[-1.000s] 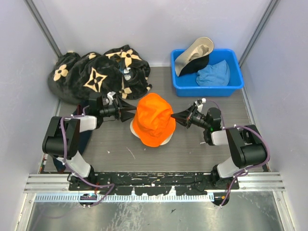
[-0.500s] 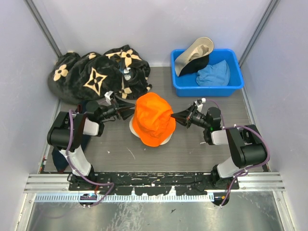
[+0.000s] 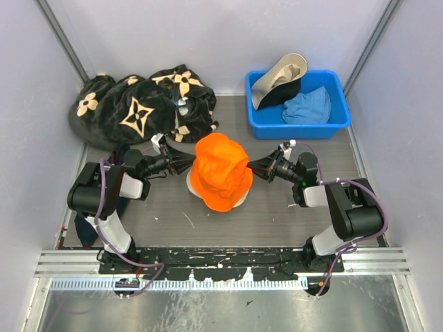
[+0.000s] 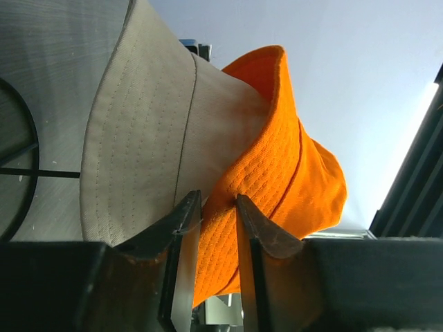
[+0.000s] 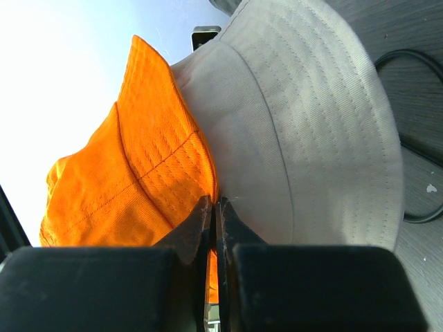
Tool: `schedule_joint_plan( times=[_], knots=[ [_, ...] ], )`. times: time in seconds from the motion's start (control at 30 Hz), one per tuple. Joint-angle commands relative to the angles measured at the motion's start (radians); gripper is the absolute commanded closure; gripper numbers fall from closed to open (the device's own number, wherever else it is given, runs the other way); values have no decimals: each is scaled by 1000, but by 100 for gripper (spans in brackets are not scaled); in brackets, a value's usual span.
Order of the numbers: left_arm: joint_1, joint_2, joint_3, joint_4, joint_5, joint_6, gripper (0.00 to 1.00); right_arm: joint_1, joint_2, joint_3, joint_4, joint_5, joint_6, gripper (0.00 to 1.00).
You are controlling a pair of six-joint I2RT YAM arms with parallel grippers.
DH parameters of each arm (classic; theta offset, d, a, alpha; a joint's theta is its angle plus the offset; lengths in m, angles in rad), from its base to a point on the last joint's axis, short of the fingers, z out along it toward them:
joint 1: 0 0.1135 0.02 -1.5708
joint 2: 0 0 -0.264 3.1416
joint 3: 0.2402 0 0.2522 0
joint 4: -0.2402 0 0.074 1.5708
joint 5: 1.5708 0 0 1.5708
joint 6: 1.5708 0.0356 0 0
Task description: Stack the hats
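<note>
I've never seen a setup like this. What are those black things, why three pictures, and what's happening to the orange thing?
Those are two robot arms, the left arm and the right arm, bolted at the table's near edge. One picture looks down from above; the other two come from a camera on each wrist. In the middle an orange hat sits over a beige hat. The right arm's jaws are shut on the orange brim; the left arm's jaws straddle it, grip unclear. Behind lie a black flowered cloth and a blue bin holding two more hats.
</note>
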Motion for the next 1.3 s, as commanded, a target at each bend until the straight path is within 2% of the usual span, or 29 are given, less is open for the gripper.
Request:
schedule_joint_plan(
  times=[0.0, 0.1, 0.2, 0.43, 0.7, 0.9, 1.13, 1.27],
  knots=[
    [-17, 9, 5, 59, 1, 21, 69, 1, 8, 38, 33, 3, -10, 97],
    [-22, 19, 6, 58, 4, 26, 81, 1, 10, 37, 32, 4, -10, 97],
    [-24, 24, 3, 58, 5, 30, 99, 1, 10, 35, 22, 3, -14, 97],
    [-15, 20, -43, 47, -28, 37, 100, 1, 12, 28, -51, 10, -55, 99],
    [88, 9, -163, -119, -18, 176, 100, 0, 29, 16, -98, 30, -91, 99],
    [99, -6, -158, -309, -1, 308, 100, -18, 50, 14, -122, 28, -125, 99],
    [99, -9, -119, -364, 17, 338, 100, -44, 78, 1, -142, 14, -184, 99],
    [99, -13, -97, -368, 33, 340, 100, -45, 71, 21, -280, 12, -298, 99]
  ],
)
